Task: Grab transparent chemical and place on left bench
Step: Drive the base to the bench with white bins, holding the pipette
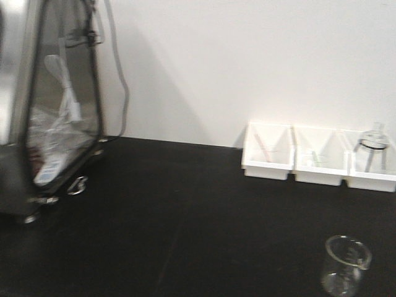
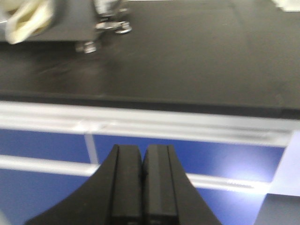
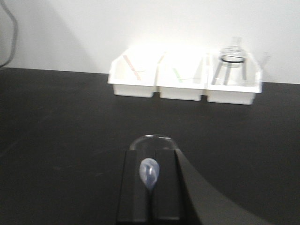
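Observation:
In the right wrist view my right gripper (image 3: 151, 157) is shut, but not on the transparent chemical (image 3: 149, 174); a bluish-white spot shows between the two black fingers. Just beyond the fingertips shows the rim of a clear glass beaker (image 3: 152, 139), standing on the black worktop (image 3: 61, 131). My left gripper (image 2: 142, 149) is shut with nothing in it. It hangs in front of the left bench (image 2: 187, 61), level with the white front edge and the blue cabinet doors (image 2: 211, 157). Neither gripper shows in the front view.
Three white trays (image 1: 318, 162) stand against the back wall, the right one holding a glass flask (image 1: 373, 143). A clear beaker (image 1: 345, 266) stands at the front right. A metal-framed glass apparatus (image 1: 49, 111) on small feet fills the bench's left end.

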Robot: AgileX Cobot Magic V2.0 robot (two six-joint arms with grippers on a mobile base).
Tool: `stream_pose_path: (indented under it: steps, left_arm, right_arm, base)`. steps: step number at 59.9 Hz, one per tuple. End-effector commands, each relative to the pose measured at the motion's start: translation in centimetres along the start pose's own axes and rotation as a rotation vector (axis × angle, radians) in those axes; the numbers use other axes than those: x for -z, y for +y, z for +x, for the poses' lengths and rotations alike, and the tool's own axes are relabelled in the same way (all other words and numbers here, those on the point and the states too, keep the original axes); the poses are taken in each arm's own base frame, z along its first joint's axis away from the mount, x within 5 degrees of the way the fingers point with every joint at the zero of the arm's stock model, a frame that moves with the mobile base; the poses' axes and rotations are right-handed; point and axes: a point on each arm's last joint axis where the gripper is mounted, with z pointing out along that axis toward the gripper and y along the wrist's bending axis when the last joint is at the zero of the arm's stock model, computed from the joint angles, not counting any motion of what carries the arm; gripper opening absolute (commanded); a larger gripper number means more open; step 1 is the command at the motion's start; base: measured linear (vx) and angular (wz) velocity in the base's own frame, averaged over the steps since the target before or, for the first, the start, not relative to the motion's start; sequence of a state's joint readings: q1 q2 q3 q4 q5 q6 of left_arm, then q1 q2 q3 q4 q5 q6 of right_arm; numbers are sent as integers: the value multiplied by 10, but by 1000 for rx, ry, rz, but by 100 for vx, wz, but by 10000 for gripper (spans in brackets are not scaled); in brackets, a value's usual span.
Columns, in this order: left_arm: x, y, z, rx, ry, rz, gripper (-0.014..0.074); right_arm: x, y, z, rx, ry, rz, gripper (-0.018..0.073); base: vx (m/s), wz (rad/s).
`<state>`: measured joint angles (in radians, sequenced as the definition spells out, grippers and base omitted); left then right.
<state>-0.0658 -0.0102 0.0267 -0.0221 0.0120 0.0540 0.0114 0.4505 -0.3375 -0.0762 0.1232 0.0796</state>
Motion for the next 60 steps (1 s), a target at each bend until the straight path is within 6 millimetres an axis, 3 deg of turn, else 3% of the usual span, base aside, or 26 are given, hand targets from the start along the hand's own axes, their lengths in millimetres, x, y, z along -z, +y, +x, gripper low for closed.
stream_pose_path:
  steps: [1, 31, 60]
  left_arm:
    - [1, 0, -3, 9, -81, -2, -3]
    - [1, 0, -3, 9, -81, -2, -3]
    - [1, 0, -3, 9, -81, -2, -3]
  right_arm:
    - [1, 0, -18, 9, -109, -1, -4]
    - [1, 0, -18, 9, -109, -1, -4]
    - [1, 0, -18, 9, -109, -1, -4]
  base:
    - [21, -58]
    - [15, -44]
    - [12, -8]
